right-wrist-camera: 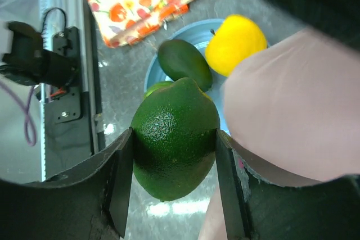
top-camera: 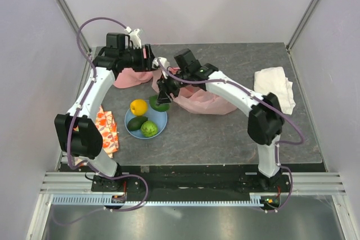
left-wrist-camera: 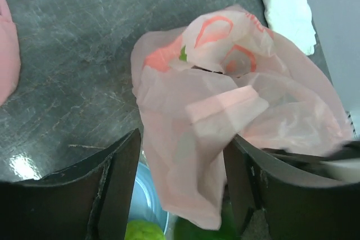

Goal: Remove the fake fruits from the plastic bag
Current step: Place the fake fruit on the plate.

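The pink plastic bag point(top-camera: 199, 100) lies crumpled behind the blue plate point(top-camera: 160, 122), and one end is lifted. My left gripper point(top-camera: 147, 60) is over that end. In the left wrist view a fold of the bag point(left-wrist-camera: 191, 127) shows beyond its open fingers point(left-wrist-camera: 183, 139). My right gripper point(top-camera: 163, 98) is shut on a dark green avocado point(right-wrist-camera: 174, 144) and holds it high above the plate's far rim. On the plate lie a yellow lemon point(top-camera: 138, 107), another avocado point(top-camera: 136, 122) and a green round fruit point(top-camera: 149, 129).
A floral cloth point(top-camera: 104, 127) lies left of the plate, partly under the left arm. A white folded cloth point(top-camera: 275, 85) sits at the back right. Metal frame posts stand at the table's back corners.
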`<state>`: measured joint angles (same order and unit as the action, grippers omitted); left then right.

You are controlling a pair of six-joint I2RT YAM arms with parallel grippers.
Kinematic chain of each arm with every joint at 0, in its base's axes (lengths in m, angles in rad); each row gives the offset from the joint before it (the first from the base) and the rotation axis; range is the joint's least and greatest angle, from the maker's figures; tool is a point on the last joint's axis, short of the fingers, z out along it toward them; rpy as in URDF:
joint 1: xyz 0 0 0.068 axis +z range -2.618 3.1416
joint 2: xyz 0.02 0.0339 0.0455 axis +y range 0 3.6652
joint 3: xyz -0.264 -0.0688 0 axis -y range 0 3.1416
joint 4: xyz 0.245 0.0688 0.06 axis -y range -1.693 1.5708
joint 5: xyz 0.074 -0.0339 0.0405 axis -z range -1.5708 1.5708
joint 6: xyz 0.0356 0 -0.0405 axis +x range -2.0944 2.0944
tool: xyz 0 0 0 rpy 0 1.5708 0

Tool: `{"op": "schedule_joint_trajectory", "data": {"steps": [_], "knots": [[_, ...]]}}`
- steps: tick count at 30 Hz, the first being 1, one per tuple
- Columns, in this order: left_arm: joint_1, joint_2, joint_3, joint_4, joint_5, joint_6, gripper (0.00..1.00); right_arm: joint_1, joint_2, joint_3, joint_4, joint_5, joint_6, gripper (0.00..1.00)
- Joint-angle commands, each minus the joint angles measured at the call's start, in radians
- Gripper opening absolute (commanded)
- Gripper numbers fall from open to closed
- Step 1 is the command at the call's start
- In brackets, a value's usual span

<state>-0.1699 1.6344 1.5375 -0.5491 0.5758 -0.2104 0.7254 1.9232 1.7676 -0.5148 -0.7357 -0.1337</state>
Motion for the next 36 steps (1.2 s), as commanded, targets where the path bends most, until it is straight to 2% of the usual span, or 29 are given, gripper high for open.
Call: {"op": "schedule_joint_trajectory", "data": {"steps": [1,5,11,15,19,21,22,23,24,25,26,30,34,36], "knots": [[0.018,-0.053,0.058,0.026,0.01,-0.029,0.67,0.026,0.144,0.087,0.091,0.024,0.071,0.43],[0.026,-0.119,0.023,0.017,-0.008,-0.003,0.67,0.034,0.246,0.168,0.107,0.11,0.098,0.43],[0.032,-0.176,-0.016,0.018,-0.021,0.011,0.67,0.052,0.347,0.233,0.111,0.16,0.114,0.44],[0.033,-0.179,-0.007,0.021,-0.019,0.003,0.68,0.075,0.372,0.228,0.111,0.203,0.114,0.45],[0.046,-0.183,0.018,0.037,-0.059,-0.038,0.74,0.08,0.376,0.193,0.121,0.262,0.16,0.45],[0.046,-0.189,0.033,0.017,-0.236,-0.029,0.75,0.075,0.362,0.15,0.133,0.259,0.178,0.45],[0.038,-0.185,0.058,-0.001,-0.311,0.05,0.72,0.077,0.347,0.139,0.137,0.245,0.183,0.45],[0.015,-0.167,0.073,-0.021,-0.52,0.122,0.72,0.075,0.336,0.122,0.137,0.245,0.187,0.44],[-0.043,-0.162,0.069,-0.008,-0.61,0.199,0.73,0.075,0.309,0.113,0.137,0.245,0.187,0.44],[-0.054,-0.157,0.062,0.004,-0.675,0.279,0.74,0.075,0.297,0.104,0.139,0.245,0.187,0.44],[-0.051,-0.153,0.056,0.009,-0.714,0.276,0.74,0.074,0.284,0.09,0.139,0.245,0.187,0.44],[-0.02,-0.168,-0.002,0.023,-0.696,0.191,0.76,0.072,0.283,0.087,0.142,0.252,0.181,0.44],[0.026,-0.197,-0.045,0.029,-0.581,0.062,0.76,0.072,0.335,0.122,0.131,0.272,0.189,0.44],[0.036,-0.206,-0.048,0.025,-0.533,0.055,0.76,0.072,0.362,0.13,0.131,0.277,0.192,0.44]]}}
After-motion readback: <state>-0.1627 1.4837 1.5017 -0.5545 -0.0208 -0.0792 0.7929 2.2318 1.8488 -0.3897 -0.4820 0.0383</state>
